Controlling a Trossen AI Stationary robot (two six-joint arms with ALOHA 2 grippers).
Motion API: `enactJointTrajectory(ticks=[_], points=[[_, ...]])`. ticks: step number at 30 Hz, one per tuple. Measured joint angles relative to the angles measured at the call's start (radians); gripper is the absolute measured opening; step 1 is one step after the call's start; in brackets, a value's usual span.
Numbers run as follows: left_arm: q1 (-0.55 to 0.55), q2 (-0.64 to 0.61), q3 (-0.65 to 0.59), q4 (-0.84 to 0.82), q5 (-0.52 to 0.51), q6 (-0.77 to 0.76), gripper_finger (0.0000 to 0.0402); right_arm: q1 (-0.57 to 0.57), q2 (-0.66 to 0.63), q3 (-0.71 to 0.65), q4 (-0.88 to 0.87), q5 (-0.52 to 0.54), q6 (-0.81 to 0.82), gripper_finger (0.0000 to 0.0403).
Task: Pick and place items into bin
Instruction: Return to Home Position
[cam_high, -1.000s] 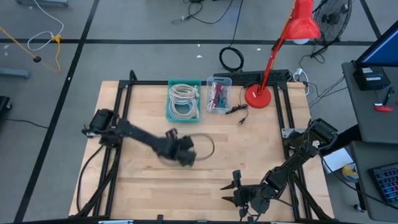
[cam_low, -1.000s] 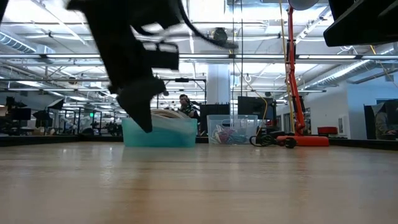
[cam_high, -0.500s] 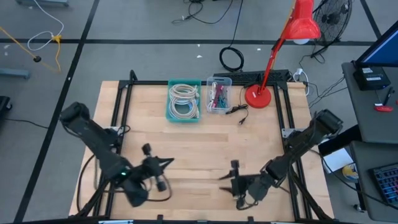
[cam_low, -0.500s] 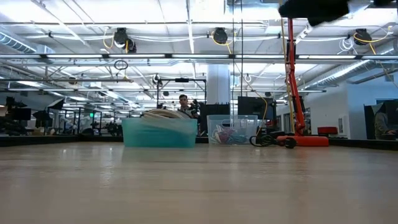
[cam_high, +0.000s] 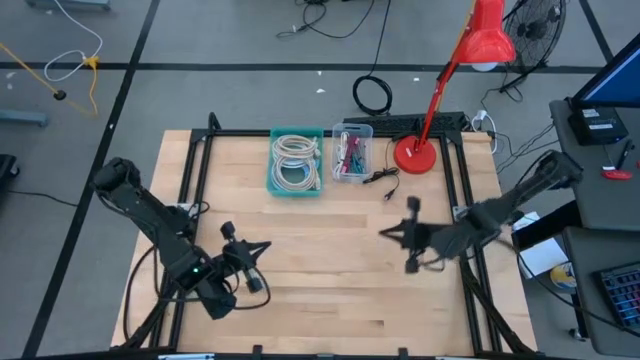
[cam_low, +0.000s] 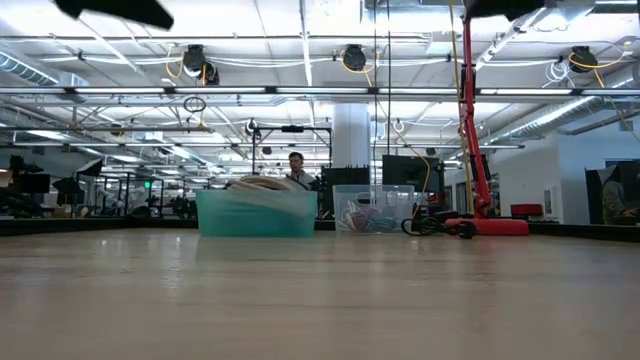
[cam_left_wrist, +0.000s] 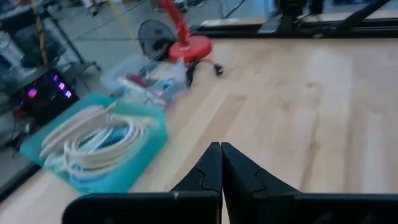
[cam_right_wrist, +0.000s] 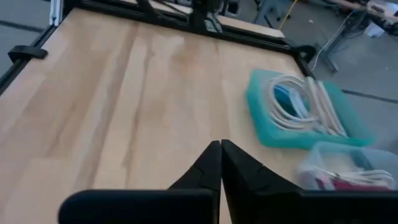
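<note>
The bench (cam_high: 300, 290) is pale wood planking in a black frame, set on a grey floor (cam_high: 230, 40) crossed by dark lines, where a black cable loop (cam_high: 373, 95) lies just beyond the far edge. The low view looks into a large hall with ceiling lights and racks, and a person (cam_low: 295, 166) stands behind the bins. At the middle of the bench's far edge sit 2 containers side by side: a green bin (cam_high: 271, 182) packed with white, beige and light blue coils (cam_high: 296, 158), and a transparent bin (cam_high: 363, 133) holding small teal, maroon and cream cords (cam_high: 349, 157). Just beside the transparent bin stands a red lamp (cam_high: 412, 156), its black cord (cam_high: 383, 180) trailing on the wood. The left end effector (cam_left_wrist: 220, 147) hangs over the near left part of the bench, fingers pressed together and empty, well apart from both bins. The right end effector (cam_right_wrist: 220, 144) hangs over the right side, near the lamp, likewise pressed together and empty.
</note>
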Motion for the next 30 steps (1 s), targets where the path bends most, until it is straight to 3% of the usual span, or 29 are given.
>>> enactJointTrajectory(ticks=[2,5,10,13,21,26,30], points=[[0.005,0.0,-0.041,0.011,0.0,-0.056,0.0,-0.014,-0.103,-0.057,-0.01,-0.011,-0.015,0.0001],[0.008,0.0,-0.111,0.1,0.008,-0.081,0.0,-0.06,-0.289,-0.187,0.044,-0.128,-0.032,0.0],[0.014,0.001,-0.175,0.272,0.059,-0.031,0.0,-0.17,-0.616,-0.496,0.25,-0.39,-0.011,0.0],[0.013,0.001,-0.185,0.376,0.061,0.034,0.0,-0.207,-0.754,-0.653,0.343,-0.426,0.023,0.0],[0.01,0.003,-0.187,0.508,0.093,0.129,0.0,-0.219,-0.908,-0.878,0.437,-0.447,-0.027,0.0],[0.01,0.01,-0.187,0.516,0.099,0.111,0.0,-0.261,-0.942,-0.881,0.426,-0.427,-0.115,0.0],[0.005,0.025,-0.188,0.533,0.109,0.11,0.0,-0.362,-0.967,-0.881,0.421,-0.451,-0.149,0.0]])
